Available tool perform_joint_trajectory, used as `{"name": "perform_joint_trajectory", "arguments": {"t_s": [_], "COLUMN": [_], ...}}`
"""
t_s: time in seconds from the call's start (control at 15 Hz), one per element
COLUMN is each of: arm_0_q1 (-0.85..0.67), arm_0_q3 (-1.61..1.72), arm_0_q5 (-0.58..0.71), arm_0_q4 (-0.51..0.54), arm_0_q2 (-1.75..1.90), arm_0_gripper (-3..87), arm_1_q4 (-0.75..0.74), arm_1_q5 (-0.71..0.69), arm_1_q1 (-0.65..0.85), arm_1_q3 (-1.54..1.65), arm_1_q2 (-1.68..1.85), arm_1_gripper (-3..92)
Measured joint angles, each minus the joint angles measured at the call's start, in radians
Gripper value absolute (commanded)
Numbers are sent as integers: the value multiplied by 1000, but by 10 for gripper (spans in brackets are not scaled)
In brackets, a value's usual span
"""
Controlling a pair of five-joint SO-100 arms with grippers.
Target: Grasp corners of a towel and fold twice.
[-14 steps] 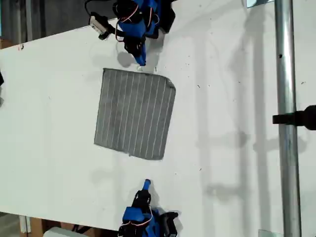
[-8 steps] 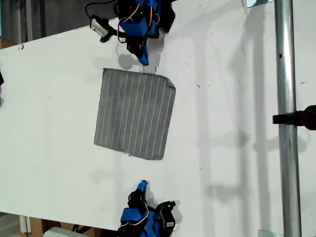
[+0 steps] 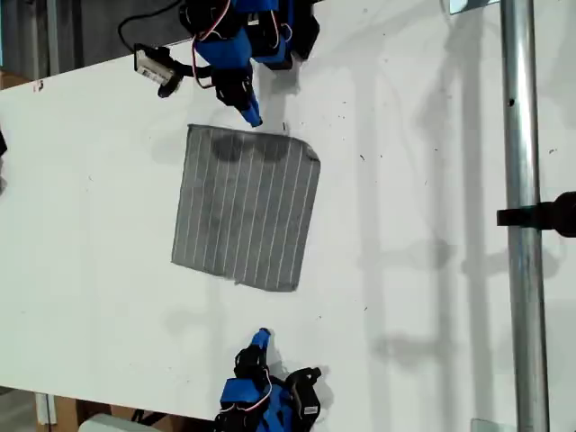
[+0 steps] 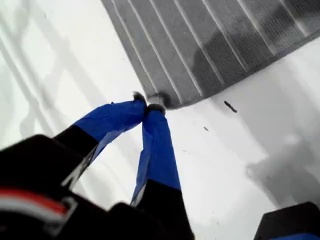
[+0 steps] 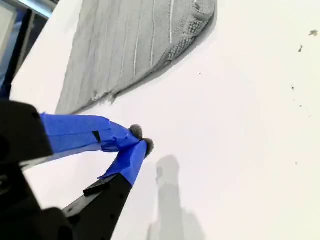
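Note:
The towel [image 3: 247,211] lies flat on the white table [image 3: 405,225], grey with thin pale stripes, and its corners all show in the exterior view. My first gripper [image 3: 255,120] is shut, just beyond the towel's edge nearest the exterior view's top. In the first wrist view the first gripper [image 4: 148,106] has its tips right beside a rounded corner [image 4: 167,100] of the towel [image 4: 210,45]; I cannot tell whether they touch. My second gripper [image 3: 261,337] is shut over bare table below the towel in the exterior view. In the second wrist view the second gripper [image 5: 140,140] stands well apart from the towel [image 5: 135,45].
A metal pole [image 3: 522,270] with a black clamp [image 3: 549,216] runs down the exterior view's right. The arm bases stand at that view's top and bottom table edges. Shadows of the first arm fall on the towel's upper part.
The first arm has swung toward the exterior view's left, and its shadow now lies on the towel. The second gripper shifted a little toward that view's left, then held still.

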Motion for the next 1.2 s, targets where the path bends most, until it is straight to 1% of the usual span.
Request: {"name": "perform_joint_trajectory", "arguments": {"t_s": [0.13, 0.27, 0.33, 0.47, 0.53, 0.6, 0.73, 0.93, 1.07, 1.2], "arm_0_q1": [0, 0, 0, -2, -2, -2, -2, -2, -2, -6], "arm_0_q3": [0, 0, 0, 0, 0, 0, 0, 0, 0, 0], "arm_0_q5": [-5, -8, -8, -8, -8, -8, -8, -8, -8, -8], "arm_0_q4": [0, 0, 0, 0, 0, 0, 0, 0, 0, 0], "arm_0_q2": [0, 0, 0, 0, 0, 0, 0, 0, 0, 0], "arm_0_gripper": [-28, -28, -28, -28, -28, -28, -28, -28, -28, -28], "arm_1_q4": [35, 120, 186, 285, 316, 324, 330, 265, 127, -46], "arm_1_q5": [-23, -25, -26, -28, -43, -72, -158, -175, -175, -170], "arm_1_q1": [-78, -169, -206, -232, -222, -219, -207, -173, -161, -158], "arm_1_q3": [-281, -560, -680, -761, -765, -765, -759, -621, -437, -244], "arm_1_q2": [-347, -670, -788, -838, -838, -834, -833, -790, -758, -753], "arm_1_gripper": [-2, -2, 35, 252, 379, 410, 431, 427, 410, 407]}}
